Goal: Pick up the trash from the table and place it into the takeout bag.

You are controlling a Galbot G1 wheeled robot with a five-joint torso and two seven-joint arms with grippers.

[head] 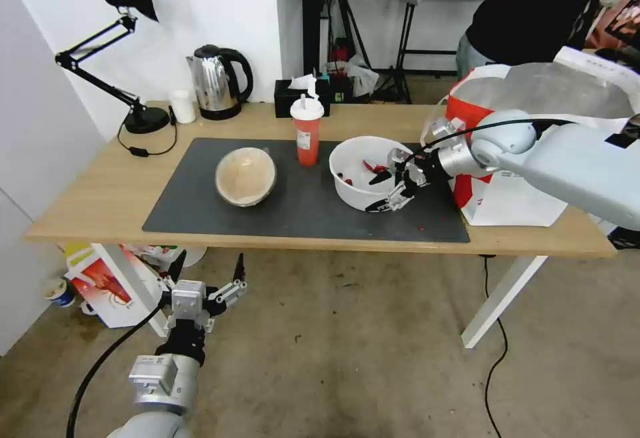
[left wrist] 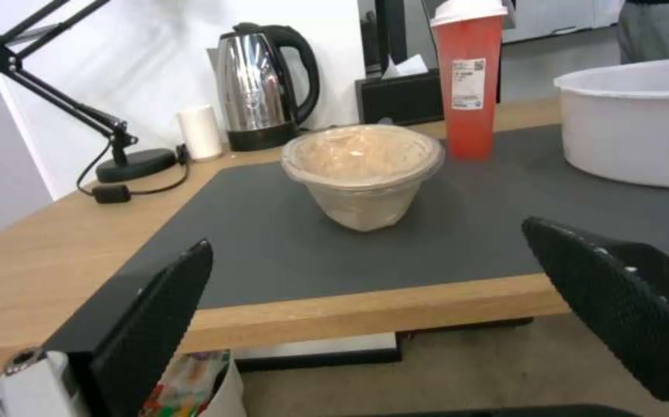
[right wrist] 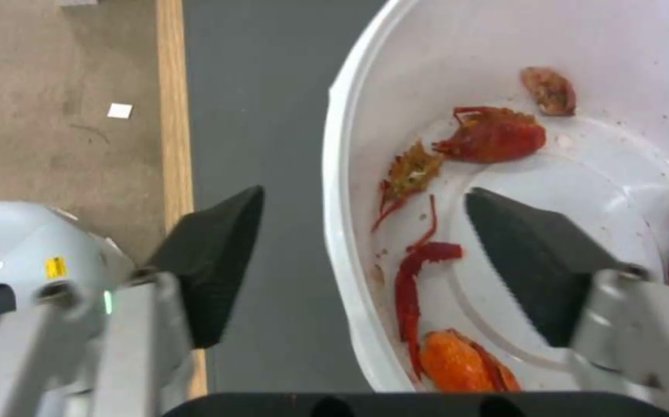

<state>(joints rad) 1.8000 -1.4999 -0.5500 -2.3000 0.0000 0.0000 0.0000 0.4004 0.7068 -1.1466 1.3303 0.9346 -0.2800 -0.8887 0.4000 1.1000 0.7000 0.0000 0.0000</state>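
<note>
Left pincer (head: 208, 277) waits below the worktop (head: 87, 205); right pincer (head: 393, 189) straddles the white bowl (head: 357, 188) rim.
Head view: both pincers apart, takeout bag (head: 507, 191) beside. Left wrist: tan bowl (left wrist: 363, 174), red cup (left wrist: 468, 81). Right wrist alone reveals fingers (right wrist: 218, 255) bracketing the wall (close squarely, keeping the scraps (right wrist: 493, 134) level).

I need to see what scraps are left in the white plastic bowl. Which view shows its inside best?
The right wrist view: it looks straight down into the white plastic bowl at the red scraps. The head view shows the whole bowl from afar; the left wrist view shows its outer wall.
</note>
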